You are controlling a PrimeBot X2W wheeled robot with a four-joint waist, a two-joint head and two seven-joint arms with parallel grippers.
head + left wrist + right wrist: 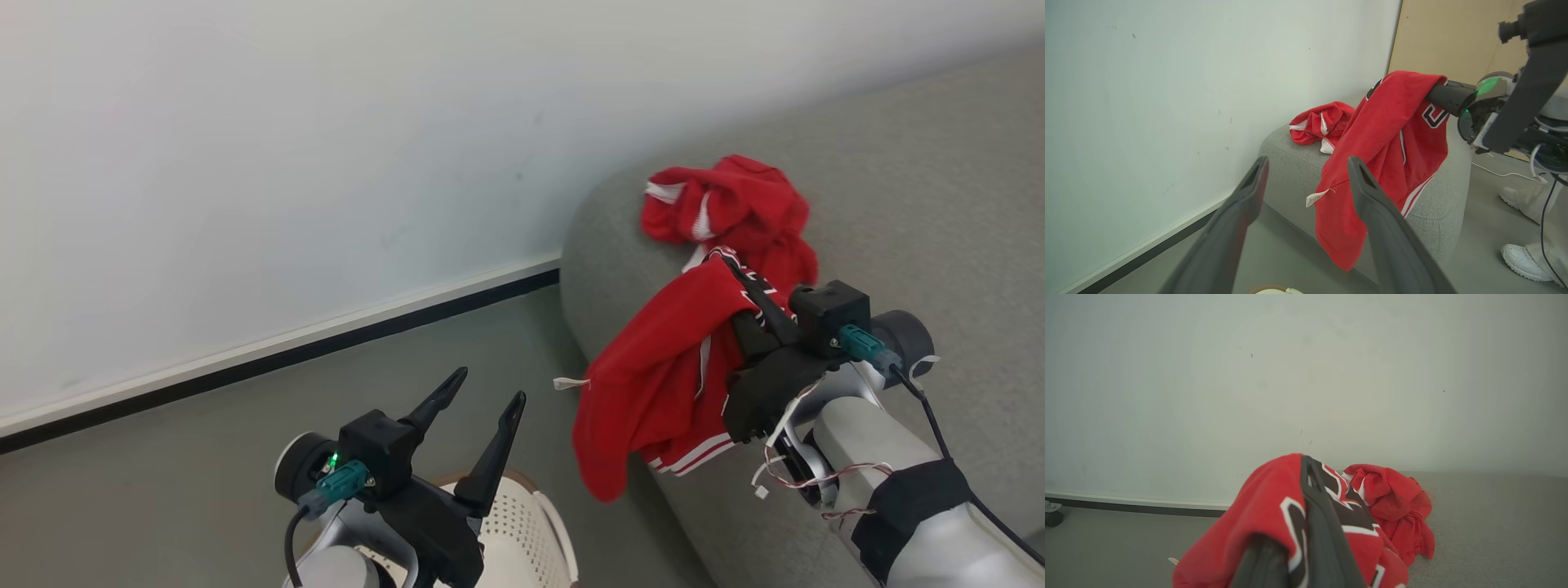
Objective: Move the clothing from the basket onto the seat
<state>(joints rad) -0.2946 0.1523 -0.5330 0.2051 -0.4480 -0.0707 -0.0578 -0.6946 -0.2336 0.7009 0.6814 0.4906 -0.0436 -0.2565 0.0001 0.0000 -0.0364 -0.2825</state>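
A red jersey (653,376) is held pinched in the right tool (739,282), hanging over the left edge of the seat (939,204), near a second garment (727,208) lying there. It should be carried well onto the seat before release, or a slide-off is likely. The left tool (490,388) is spread wide and empty above the basket (531,523).

Perhaps a test room: bare wall (245,163), grey floor (204,465), grey seat (939,163).

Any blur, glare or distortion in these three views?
Head view: sharp, evenly lit, no glare. Left wrist view: left gripper's fingers blurred up close, hanging clothing crisp. Right wrist view: hazy, low contrast, right gripper's finger out of focus.
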